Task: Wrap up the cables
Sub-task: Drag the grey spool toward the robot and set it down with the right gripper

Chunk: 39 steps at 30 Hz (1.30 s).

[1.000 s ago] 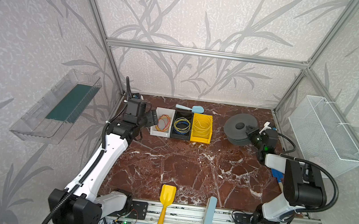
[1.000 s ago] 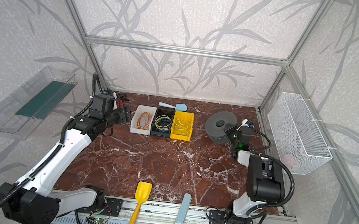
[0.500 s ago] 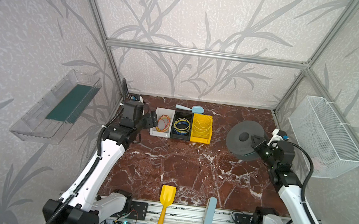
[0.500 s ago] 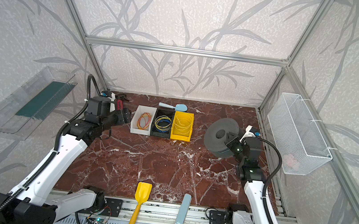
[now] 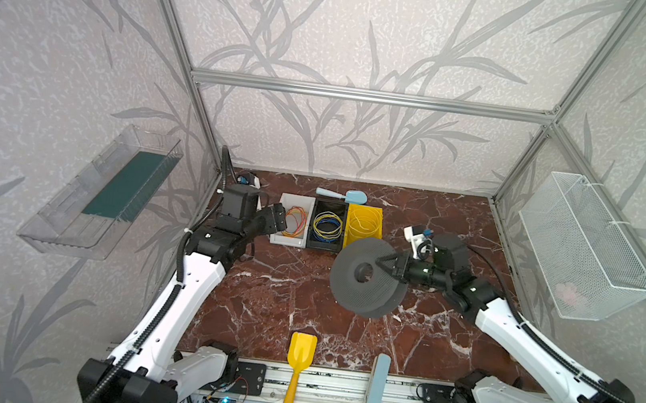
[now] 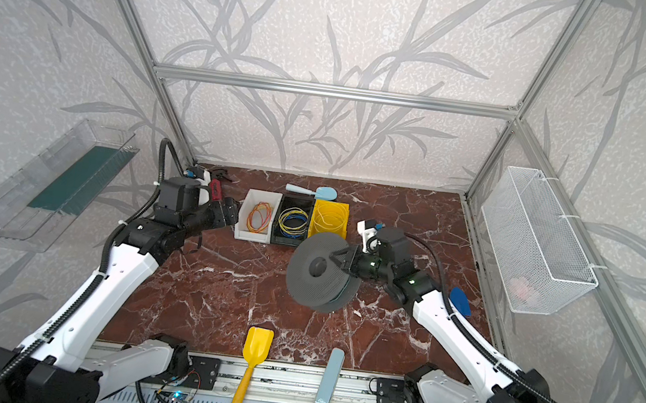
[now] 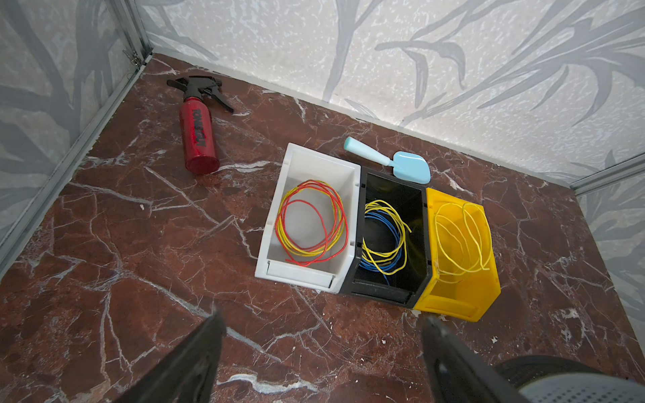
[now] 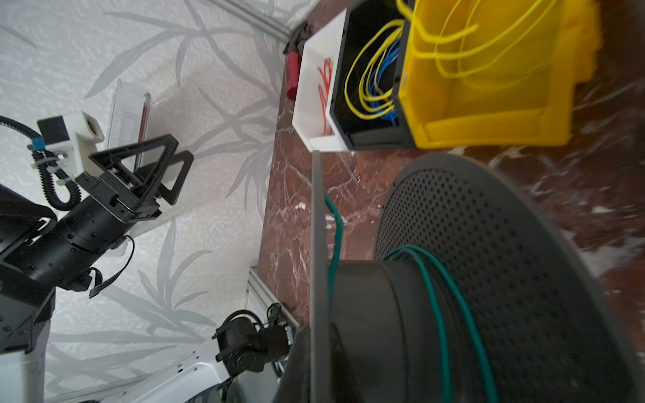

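Right gripper: fingers clenched on the rim of one flange of the grey perforated spool. The spool is tilted, with its flat face turned up toward the top cameras, and sits just in front of the yellow bin. I cannot tell whether its lower rim touches the marble tabletop. In the right wrist view, a few turns of green wire lie around the spool core.

Left gripper: fingers spread wide, holding nothing. It hangs just beside the white bin, on that bin's outer side.

The pale-yellow wire lies loosely coiled inside the yellow bin, touched by neither gripper.

The three bins stand side by side, touching:
- The white bin holds the red-and-yellow wire bundle.
- The black bin in the middle holds the blue-and-yellow wire bundle.
- The yellow bin is last in the row.

Behind the bins lies a light-blue scoop. A red spray bottle lies on its side near the back left corner. A yellow scoop lies at the front edge.
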Each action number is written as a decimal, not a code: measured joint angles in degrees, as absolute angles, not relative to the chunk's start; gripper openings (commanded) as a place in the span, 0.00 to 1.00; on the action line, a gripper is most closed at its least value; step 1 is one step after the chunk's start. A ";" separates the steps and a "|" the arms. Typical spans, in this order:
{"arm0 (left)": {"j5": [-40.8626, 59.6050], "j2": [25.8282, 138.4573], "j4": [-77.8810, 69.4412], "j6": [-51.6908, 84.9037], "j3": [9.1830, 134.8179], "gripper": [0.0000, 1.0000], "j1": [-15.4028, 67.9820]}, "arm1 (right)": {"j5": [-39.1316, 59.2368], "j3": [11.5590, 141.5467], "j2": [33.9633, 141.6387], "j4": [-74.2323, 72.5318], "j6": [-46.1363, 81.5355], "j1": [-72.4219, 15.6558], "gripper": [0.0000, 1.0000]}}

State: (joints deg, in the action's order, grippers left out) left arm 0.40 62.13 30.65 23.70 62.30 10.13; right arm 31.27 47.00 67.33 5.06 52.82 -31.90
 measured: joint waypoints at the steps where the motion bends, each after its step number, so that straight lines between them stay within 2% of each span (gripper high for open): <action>1: 0.40 61.98 30.63 23.73 62.06 0.89 10.13 | 31.59 46.65 68.69 3.38 53.56 -32.71 0.00; 12: 0.40 61.80 30.87 23.92 61.39 0.89 10.13 | 34.59 39.03 83.55 -17.02 60.05 -33.56 0.00; 20: 0.69 61.87 30.85 24.75 61.39 0.89 10.13 | 41.34 34.59 90.32 -31.83 62.78 -28.38 0.00; 22: 0.95 62.02 30.85 24.99 61.39 0.89 10.13 | 42.59 34.79 91.70 -32.99 61.73 -27.70 0.03; 24: 1.23 62.30 30.87 25.28 61.39 0.89 10.13 | 43.68 35.46 92.95 -33.30 60.07 -27.46 0.09; 26: 1.50 62.50 30.87 25.52 61.39 0.89 10.13 | 44.53 36.05 94.00 -33.54 58.81 -27.07 0.21; 28: 1.61 62.54 31.05 25.58 61.39 0.90 10.17 | 44.21 36.10 94.98 -32.64 57.04 -26.87 0.30; 35: 1.61 62.54 31.92 25.58 61.39 0.90 10.39 | 43.31 35.90 96.31 -25.23 50.78 -26.76 0.55; 39: 1.58 62.54 32.64 25.50 61.45 0.91 10.39 | 41.23 36.27 93.43 -17.19 45.36 -26.76 0.70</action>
State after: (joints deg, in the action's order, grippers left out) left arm 1.58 62.54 32.64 25.50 61.45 10.39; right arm 41.23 36.27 93.43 -17.19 45.36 -26.76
